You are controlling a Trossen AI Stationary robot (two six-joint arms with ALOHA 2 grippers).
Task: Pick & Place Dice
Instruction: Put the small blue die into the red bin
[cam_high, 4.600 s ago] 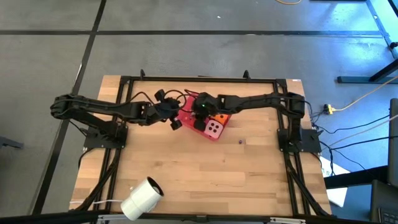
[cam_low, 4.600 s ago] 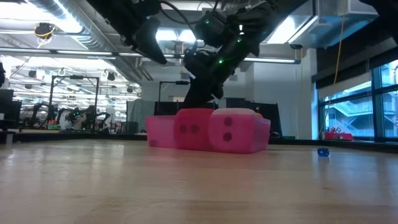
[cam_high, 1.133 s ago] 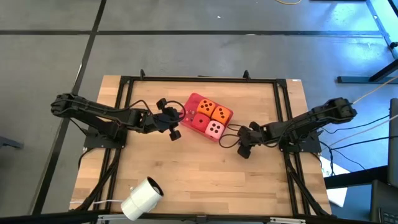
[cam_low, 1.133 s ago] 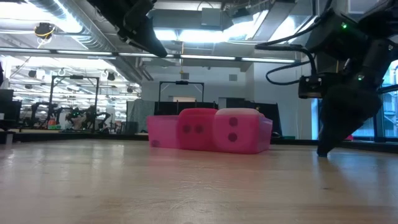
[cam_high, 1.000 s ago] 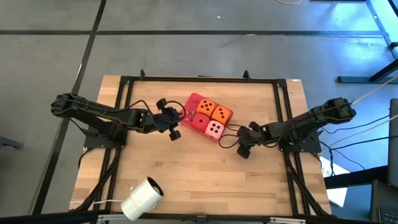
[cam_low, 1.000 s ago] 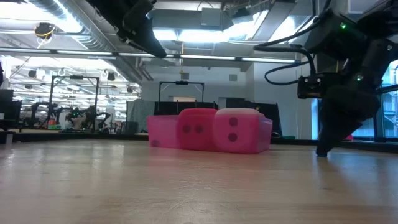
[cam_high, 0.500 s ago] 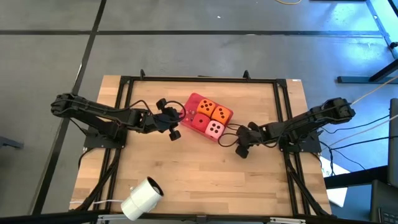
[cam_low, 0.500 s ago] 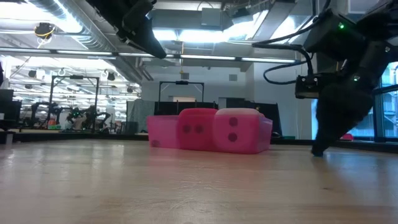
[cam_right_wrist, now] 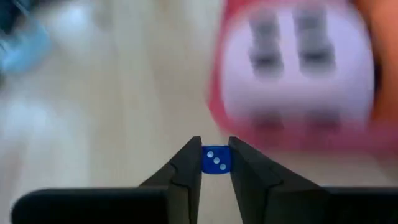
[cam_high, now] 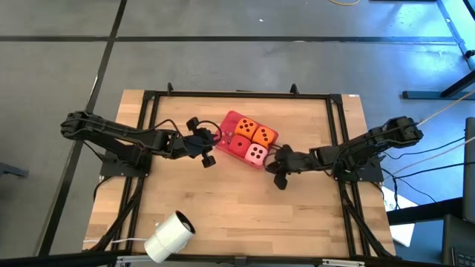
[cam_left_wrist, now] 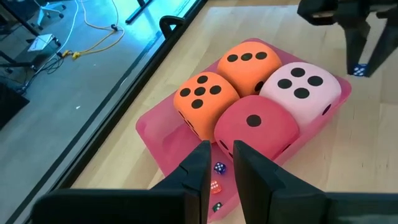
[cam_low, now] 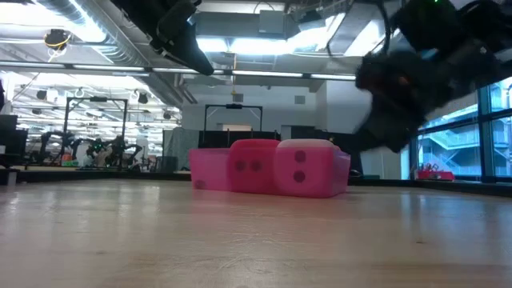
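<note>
Grip looks secure — the right gripper (cam_right_wrist: 215,163) pinches a tiny blue die (cam_right_wrist: 216,160) by opposite flat faces; hard, light, probably slippery.

Table (cam_high: 245,200) evenly lit from overhead; shadows soft and faint. Bluish glare noted on the floor (cam_high: 415,59) at the high view's right. In the low view, ceiling lights (cam_low: 240,44) blown out white, right arm (cam_low: 416,72) smeared by motion, near tabletop out of focus. Right wrist view heavily blurred; only the small blue die (cam_right_wrist: 216,160) held sharp. Left wrist view crisp.
</note>
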